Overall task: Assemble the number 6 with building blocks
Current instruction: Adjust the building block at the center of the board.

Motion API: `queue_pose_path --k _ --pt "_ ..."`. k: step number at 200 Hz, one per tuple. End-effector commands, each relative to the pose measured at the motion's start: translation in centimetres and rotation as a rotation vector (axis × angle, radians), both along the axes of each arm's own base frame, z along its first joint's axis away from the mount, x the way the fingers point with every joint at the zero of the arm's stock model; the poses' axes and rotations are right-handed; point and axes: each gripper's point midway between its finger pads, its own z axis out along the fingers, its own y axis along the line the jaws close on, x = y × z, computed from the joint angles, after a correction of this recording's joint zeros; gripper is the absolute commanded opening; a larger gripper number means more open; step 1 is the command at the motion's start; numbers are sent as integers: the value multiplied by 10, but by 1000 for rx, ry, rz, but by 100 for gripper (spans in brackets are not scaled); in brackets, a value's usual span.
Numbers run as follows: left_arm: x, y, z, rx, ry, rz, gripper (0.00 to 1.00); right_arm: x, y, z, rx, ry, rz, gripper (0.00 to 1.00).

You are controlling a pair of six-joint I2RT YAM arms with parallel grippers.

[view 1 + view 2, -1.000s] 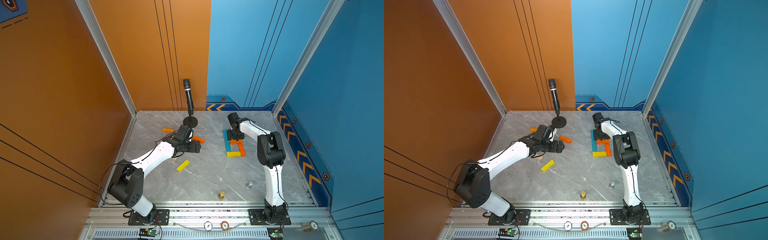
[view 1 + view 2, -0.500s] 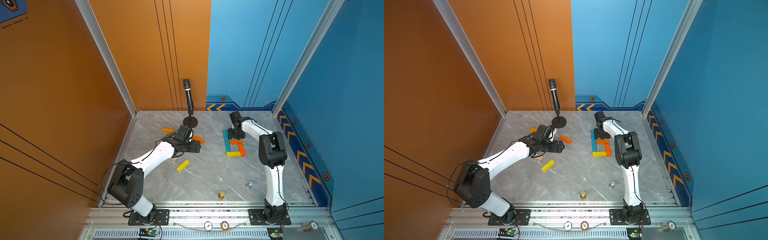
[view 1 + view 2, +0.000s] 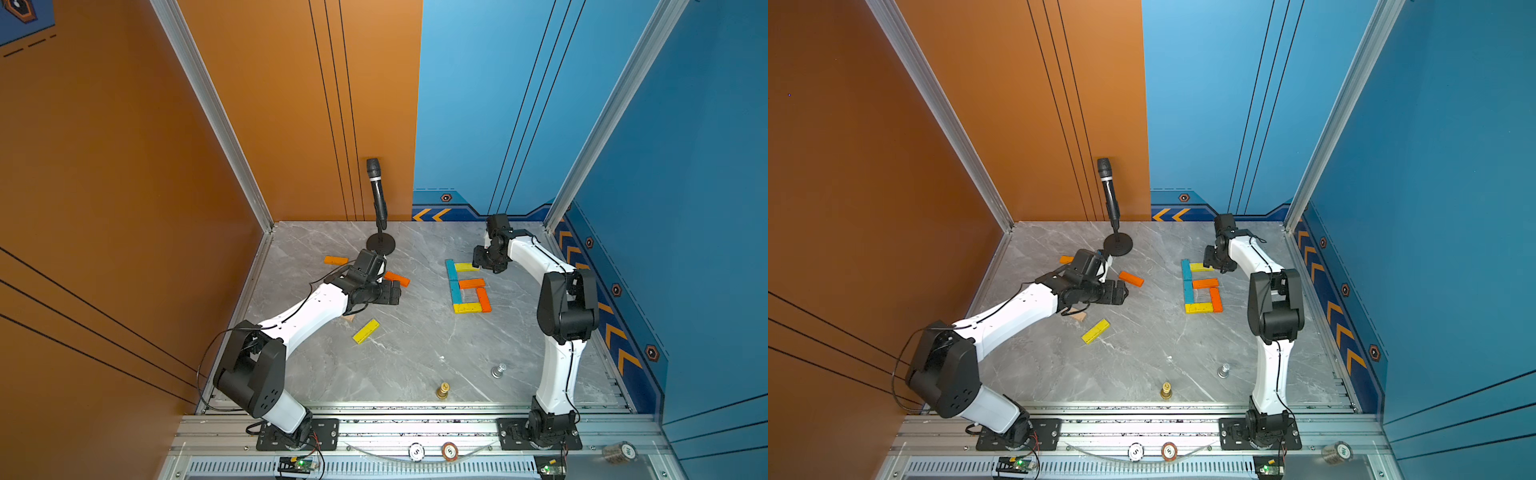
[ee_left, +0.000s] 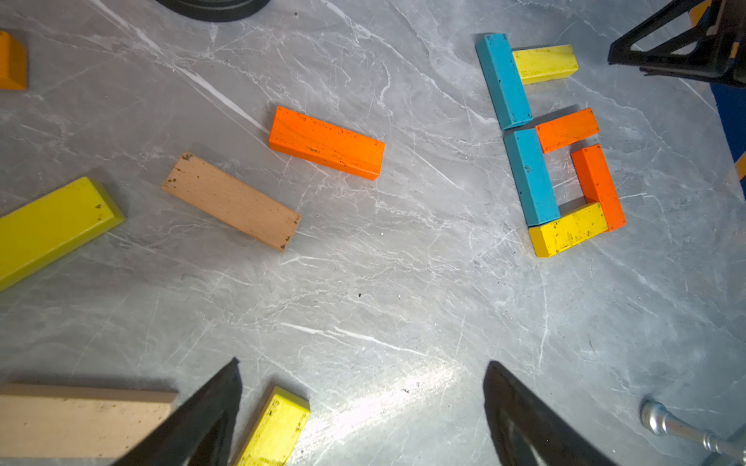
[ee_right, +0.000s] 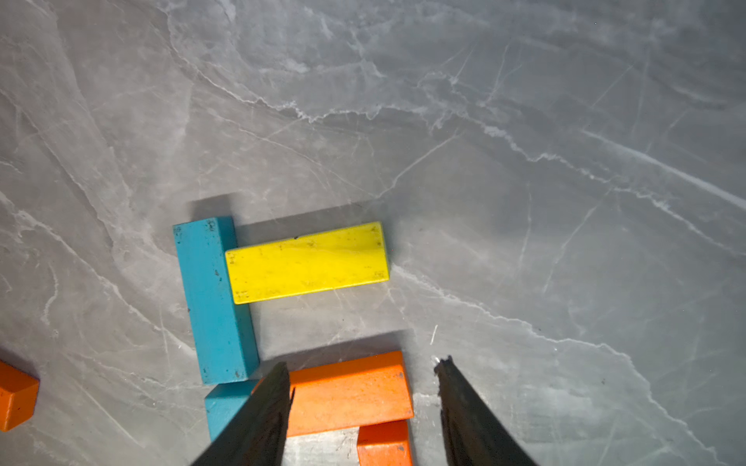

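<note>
Building blocks are lying in two groups on the grey marbled desk (image 3: 415, 357). On our right side, six of them are sitting flat and touching, forming a figure six. An upper blue bar (image 3: 450, 270) and a lower blue bar (image 3: 456, 293) are making the spine end to end. A top yellow bar (image 3: 466, 267) is branching off the upper one and a middle orange bar (image 3: 471, 284) off the lower one. A right orange bar (image 3: 483, 299) is running down from the middle one, and a bottom yellow bar (image 3: 467, 308) is closing the loop.

Our right tool (image 5: 363, 362) is hanging over the upper part of this figure, near the free end of the top yellow bar. Its jaws are standing partly apart and are gripping nothing.

On our left side the remaining bars are lying loose and apart from one another. We are seeing a slanted orange bar (image 3: 397, 278) just beyond our left tool (image 4: 363, 363) and a far orange bar (image 3: 336, 260) near the microphone stand (image 3: 380, 249). A loose yellow bar (image 3: 366, 331) is lying closer to the arm bases, and a near tan bar (image 3: 350, 318) is peeking out from beneath the left arm (image 3: 307, 311). In the left wrist view we are also seeing another tan bar (image 4: 231, 201) and another yellow bar (image 4: 52, 230).

Our left tool is hovering above bare desk with its jaws spread wide and nothing between them.

A gold chess piece (image 3: 443, 390) and a silver chess piece (image 3: 498, 370) are sitting toward the front edge, well apart from the bars.
</note>
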Motion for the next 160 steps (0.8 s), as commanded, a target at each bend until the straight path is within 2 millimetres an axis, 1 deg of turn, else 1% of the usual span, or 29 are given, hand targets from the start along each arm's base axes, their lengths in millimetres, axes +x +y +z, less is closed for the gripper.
queue_pose_path --k 1,32,59,95,160 --pt "-2 2 11 7 -35 -1 94 -5 -2 -18 20 49 -14 56" --pt "-3 3 10 7 -34 3 94 -7 -6 -31 5 81 -19 51" --pt "-4 3 9 8 -31 3 94 -10 -9 -38 -5 99 -24 47" --pt "-3 3 8 7 -29 3 94 -13 -10 -44 -14 113 -27 43" --pt "-3 2 7 1 -27 0 94 -20 -9 -50 -37 131 -25 42"
